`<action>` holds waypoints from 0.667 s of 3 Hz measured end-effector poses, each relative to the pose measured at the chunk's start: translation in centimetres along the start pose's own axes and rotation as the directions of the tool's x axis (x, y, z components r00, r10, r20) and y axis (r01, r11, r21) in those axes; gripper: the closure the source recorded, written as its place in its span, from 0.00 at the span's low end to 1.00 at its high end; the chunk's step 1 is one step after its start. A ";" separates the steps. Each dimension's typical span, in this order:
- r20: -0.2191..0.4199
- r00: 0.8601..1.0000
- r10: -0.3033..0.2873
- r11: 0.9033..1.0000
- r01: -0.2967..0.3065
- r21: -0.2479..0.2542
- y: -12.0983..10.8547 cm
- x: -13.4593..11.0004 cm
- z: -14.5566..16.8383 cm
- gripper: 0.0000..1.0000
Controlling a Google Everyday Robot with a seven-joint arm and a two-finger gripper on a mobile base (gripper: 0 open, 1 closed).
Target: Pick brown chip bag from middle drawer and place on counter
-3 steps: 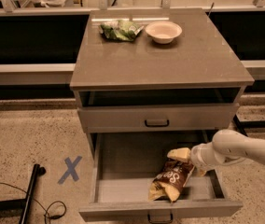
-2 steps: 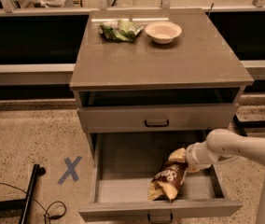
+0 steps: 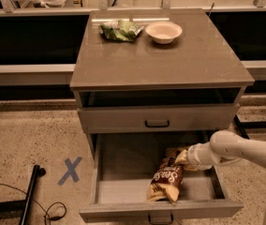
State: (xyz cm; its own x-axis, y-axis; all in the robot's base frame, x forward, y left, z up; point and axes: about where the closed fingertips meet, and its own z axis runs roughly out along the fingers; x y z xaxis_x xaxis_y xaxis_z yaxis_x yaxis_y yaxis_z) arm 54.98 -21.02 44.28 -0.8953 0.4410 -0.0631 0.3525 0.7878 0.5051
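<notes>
Hand (image 3: pixel 182 156) sits against brown chip bag (image 3: pixel 165 182) in middle drawer (image 3: pixel 123 168), grip unclear.

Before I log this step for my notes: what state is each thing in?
middle drawer: pulled open.
upper drawer: shut.
brown chip bag: lying inside the middle drawer.
tool: inside the middle drawer, at the bag's upper end.
bowl: upright on the counter.
green bag: lying on the counter, beside the bowl.

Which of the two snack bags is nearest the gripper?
The brown chip bag in the open middle drawer; the gripper is down in the drawer at its upper end. The green bag lies up on the counter, beside the bowl.
</notes>
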 end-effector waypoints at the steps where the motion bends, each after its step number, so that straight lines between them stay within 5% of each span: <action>1: -0.027 1.000 -0.010 0.991 0.006 -0.131 1.3 0.3 -0.9 1.00; 2: -0.061 0.991 -0.118 0.899 0.081 -0.430 4.2 2.7 -5.3 1.00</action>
State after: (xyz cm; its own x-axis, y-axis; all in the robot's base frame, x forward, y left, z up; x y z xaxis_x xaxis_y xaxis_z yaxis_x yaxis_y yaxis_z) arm 52.67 -18.77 50.77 -0.9456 0.3177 -0.0696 0.1276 0.5592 0.8192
